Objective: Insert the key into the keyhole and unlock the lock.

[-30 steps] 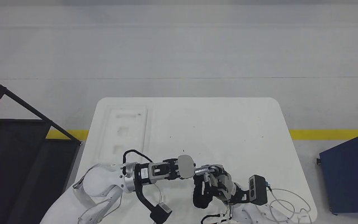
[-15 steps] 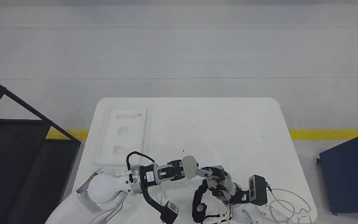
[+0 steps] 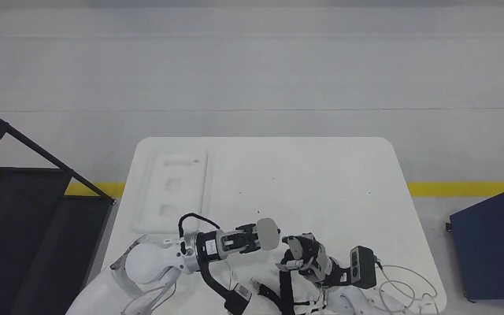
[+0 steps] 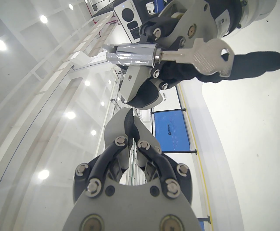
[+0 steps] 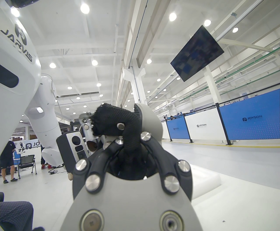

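Clamping the chrome lock (image 4: 131, 54), the right gripper (image 5: 122, 116) holds it with the key (image 4: 203, 58) seated in its keyhole (image 4: 157, 57) (left gripper (image 4: 129, 122), just beside, is pressed together).

Key (image 4: 203, 57) in lock (image 4: 131, 54) keyhole

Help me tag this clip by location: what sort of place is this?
Probably a large factory-style hall or robot test floor: a high white ceiling with round lights, blue-and-white barrier panels, and a yellow line on the floor beside the table.
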`<action>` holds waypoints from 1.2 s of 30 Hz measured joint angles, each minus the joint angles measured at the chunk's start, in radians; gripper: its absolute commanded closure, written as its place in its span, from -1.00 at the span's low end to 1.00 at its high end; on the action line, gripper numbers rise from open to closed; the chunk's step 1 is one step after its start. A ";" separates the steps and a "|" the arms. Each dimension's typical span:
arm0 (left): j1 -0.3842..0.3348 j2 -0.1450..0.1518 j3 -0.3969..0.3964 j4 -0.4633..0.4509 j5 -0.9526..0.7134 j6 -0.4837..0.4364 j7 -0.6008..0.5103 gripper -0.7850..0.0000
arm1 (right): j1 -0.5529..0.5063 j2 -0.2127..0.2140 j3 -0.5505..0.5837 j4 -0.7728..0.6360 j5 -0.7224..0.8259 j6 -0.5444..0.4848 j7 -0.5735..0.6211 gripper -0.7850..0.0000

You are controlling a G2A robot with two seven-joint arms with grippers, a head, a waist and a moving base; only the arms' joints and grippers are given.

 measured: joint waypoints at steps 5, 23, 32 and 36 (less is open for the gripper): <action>0.004 -0.003 -0.013 0.022 -0.111 -0.006 0.028 1.00 | 0.000 0.000 0.000 0.000 0.000 0.000 0.000 1.00; 0.065 -0.001 -0.209 0.157 -0.750 -0.119 0.235 0.22 | 0.000 0.000 0.000 0.000 0.000 0.000 0.000 1.00; 0.112 -0.006 -0.270 0.167 -1.228 -0.404 0.390 -1.00 | 0.006 -0.001 0.100 -0.070 0.116 0.112 0.210 1.00; 0.120 -0.007 -0.265 0.167 -1.389 -0.596 0.397 -1.00 | -0.001 0.002 0.171 -0.132 0.153 0.243 0.389 1.00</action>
